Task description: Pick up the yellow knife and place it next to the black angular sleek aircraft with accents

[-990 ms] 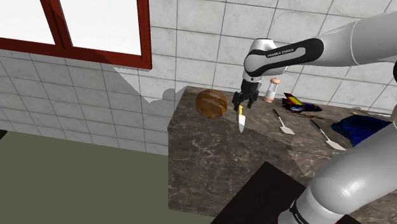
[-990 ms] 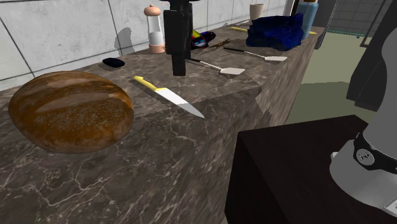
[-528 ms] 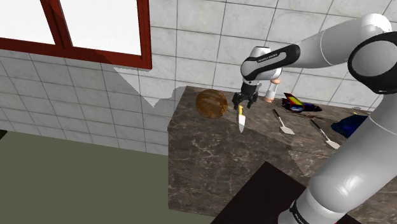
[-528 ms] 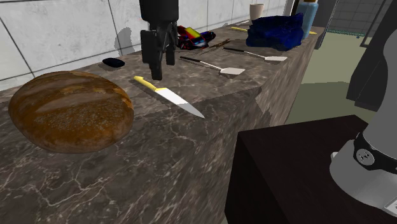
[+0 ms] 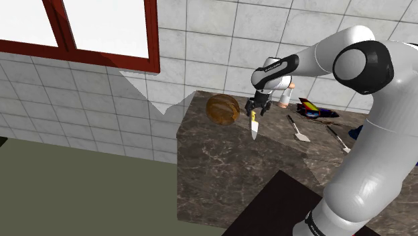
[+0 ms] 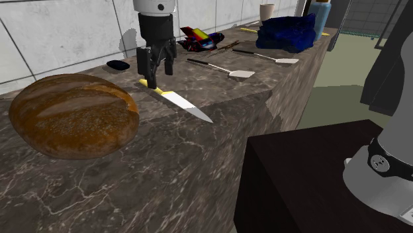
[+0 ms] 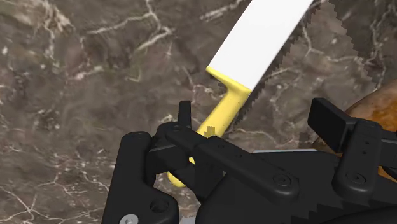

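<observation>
The yellow-handled knife [image 5: 254,127] lies flat on the dark marble counter [image 5: 221,167], its white blade [image 6: 186,105] pointing toward the counter's front edge. My gripper [image 6: 155,78] is lowered over the handle and stands open. In the wrist view the yellow handle [image 7: 224,113] lies between the two fingers of the gripper [image 7: 256,116], closer to one finger [image 7: 184,118], and neither clasps it. The black aircraft with coloured accents [image 5: 313,109] sits further along the counter by the wall, beyond the gripper [image 5: 254,112]; the same aircraft [image 6: 198,38] shows behind the hand in the second exterior view.
A brown bread loaf [image 6: 73,114] lies close beside the knife handle. Two spatulas [image 6: 224,67] [image 6: 268,57], a blue crumpled cloth [image 6: 286,33] and a small dark dish [image 6: 119,64] are on the counter. My dark stand [image 6: 311,179] is in front of the counter edge.
The gripper has moved toward the loaf and down, from beside the knife to over its handle. The knife has not moved.
</observation>
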You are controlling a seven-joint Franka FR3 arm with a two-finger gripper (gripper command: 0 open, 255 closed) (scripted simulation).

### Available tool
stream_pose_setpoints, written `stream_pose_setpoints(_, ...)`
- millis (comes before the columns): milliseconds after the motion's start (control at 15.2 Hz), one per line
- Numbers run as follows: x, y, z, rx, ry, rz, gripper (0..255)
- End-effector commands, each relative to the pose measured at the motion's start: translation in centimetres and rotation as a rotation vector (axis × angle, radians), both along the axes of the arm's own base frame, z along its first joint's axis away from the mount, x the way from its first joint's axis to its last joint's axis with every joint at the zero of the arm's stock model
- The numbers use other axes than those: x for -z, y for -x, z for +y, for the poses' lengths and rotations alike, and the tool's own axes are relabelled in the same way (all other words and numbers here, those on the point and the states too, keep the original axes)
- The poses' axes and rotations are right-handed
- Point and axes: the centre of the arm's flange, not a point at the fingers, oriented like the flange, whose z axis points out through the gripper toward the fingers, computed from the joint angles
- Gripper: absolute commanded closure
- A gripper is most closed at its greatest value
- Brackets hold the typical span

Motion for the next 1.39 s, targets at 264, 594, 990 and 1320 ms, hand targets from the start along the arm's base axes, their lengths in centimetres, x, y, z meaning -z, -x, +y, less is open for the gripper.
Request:
stream_pose_setpoints(264, 2.9, -0.2, -0.2, 0.002, 0.001, -0.001, 0)
stream_pose_setpoints(594, 2.9, -0.2, -0.2, 0.002, 0.001, -0.001, 0)
stream_pose_setpoints(990, 2.9, -0.2, -0.2, 0.002, 0.001, -0.001, 255)
stream_pose_setpoints(1320, 3.0, -0.2, -0.2, 0.002, 0.001, -0.001, 255)
